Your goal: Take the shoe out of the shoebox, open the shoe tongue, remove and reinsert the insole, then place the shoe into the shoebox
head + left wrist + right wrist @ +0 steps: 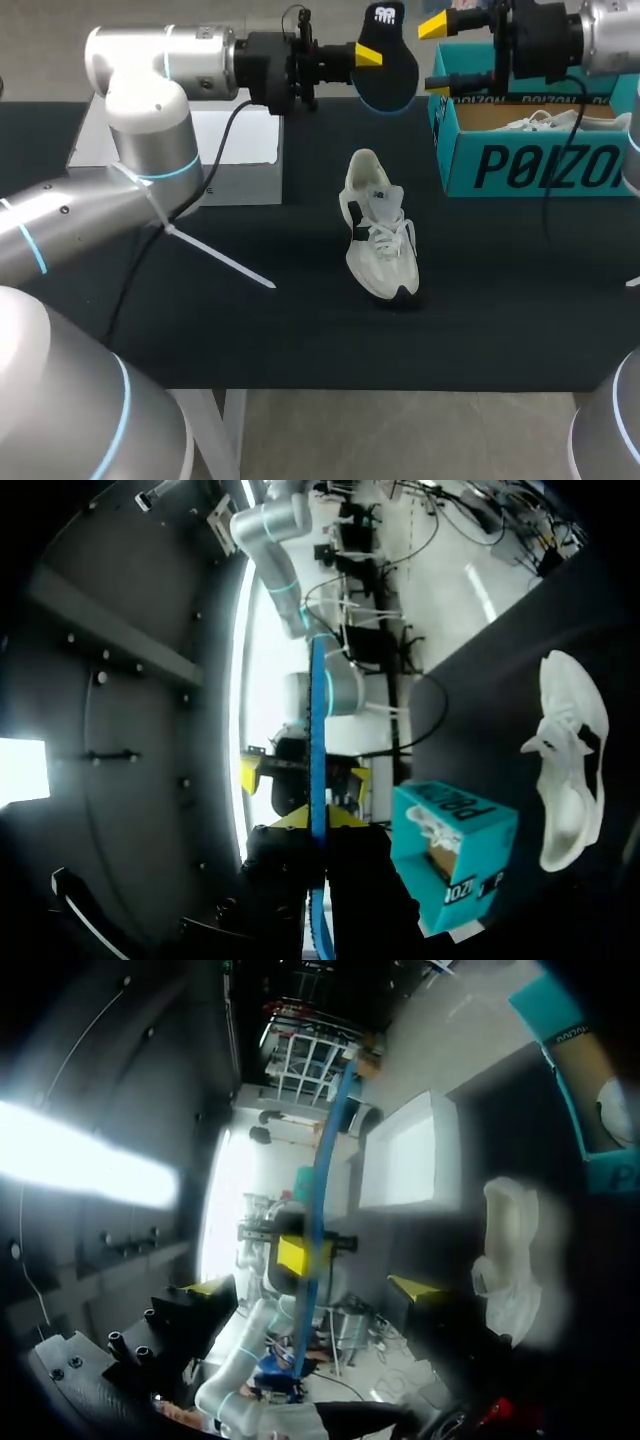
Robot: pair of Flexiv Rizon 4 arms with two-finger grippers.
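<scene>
The shoe [380,240] on the table [250,330], shoebox [540,160] behind to its right, second shoe [545,122] inside it

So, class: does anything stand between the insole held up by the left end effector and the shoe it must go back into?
Nothing visible does. The insole hangs in the left end effector, with open air down to the shoe. The right end effector is beside the insole, not below it, and the shoebox stands off to the side.

A white box [245,140] is sitting in the upper left of the frame, resting on the black table [300,340].
</scene>
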